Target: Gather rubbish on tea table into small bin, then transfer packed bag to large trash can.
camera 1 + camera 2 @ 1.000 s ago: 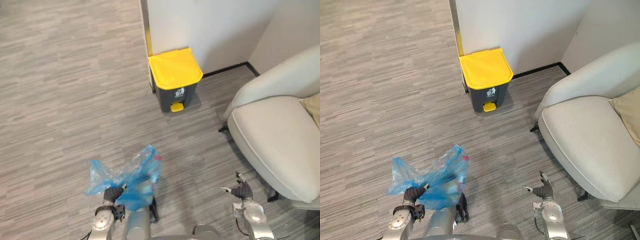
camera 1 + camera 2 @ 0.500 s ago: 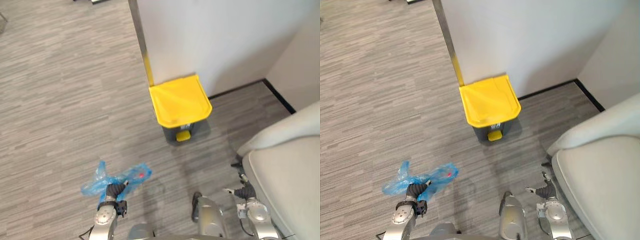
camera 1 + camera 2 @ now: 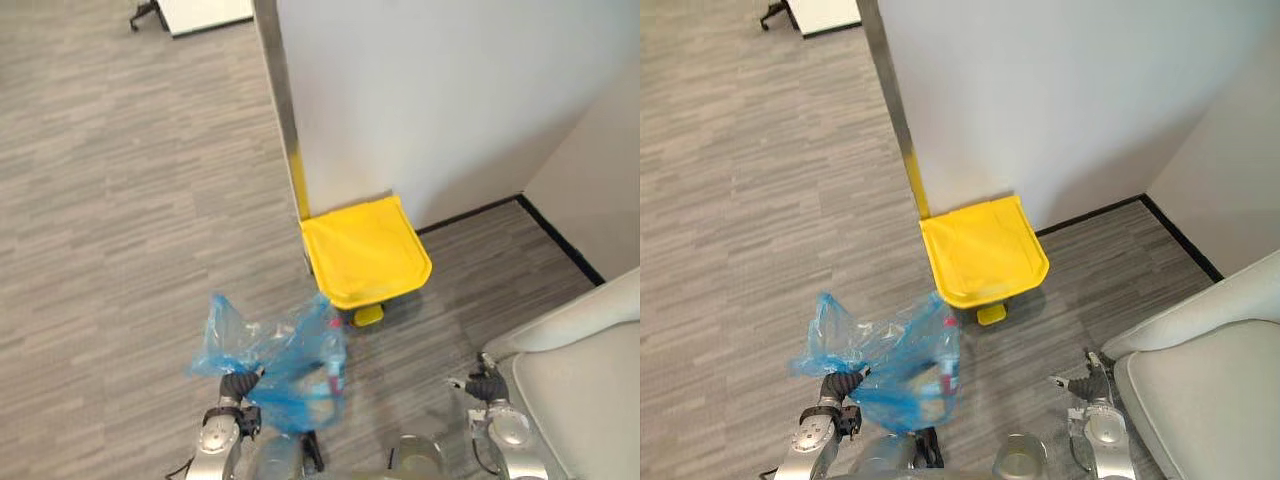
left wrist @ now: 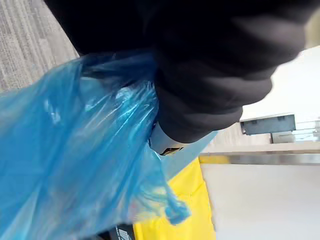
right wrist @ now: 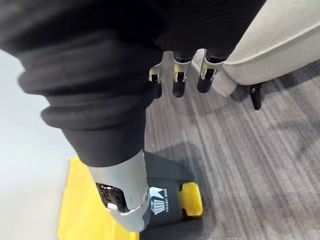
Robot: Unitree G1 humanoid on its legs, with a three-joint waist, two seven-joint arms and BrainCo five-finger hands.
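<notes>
My left hand (image 3: 238, 388) is clenched round the gathered neck of the thin, crinkled blue plastic bag (image 3: 295, 360), which hangs at my near left with rubbish showing dimly through its lower part. The large grey trash can (image 3: 985, 292) stands just beyond it against the white wall (image 3: 430, 90), its flat yellow lid (image 3: 365, 250) down and its small yellow pedal (image 3: 368, 316) sticking out on the near side. My right hand (image 5: 180, 75) hangs empty at the near right with loose, parted fingers, close by the pale upholstered armchair (image 3: 590, 350). What worries me most is the closed lid: if I carry the bag over before the pedal is pressed or the lid lifted, the bag will only land on top and slide off onto the grey wood-grain floor (image 3: 120, 200). The bag's mouth also flares loose above my grip, so I judge that a quick swing or a tilt could shake pieces out. The film looks flimsy, and snagging it on the can's rim might tear it. Reaching with my right hand, I could brush the armchair.
</notes>
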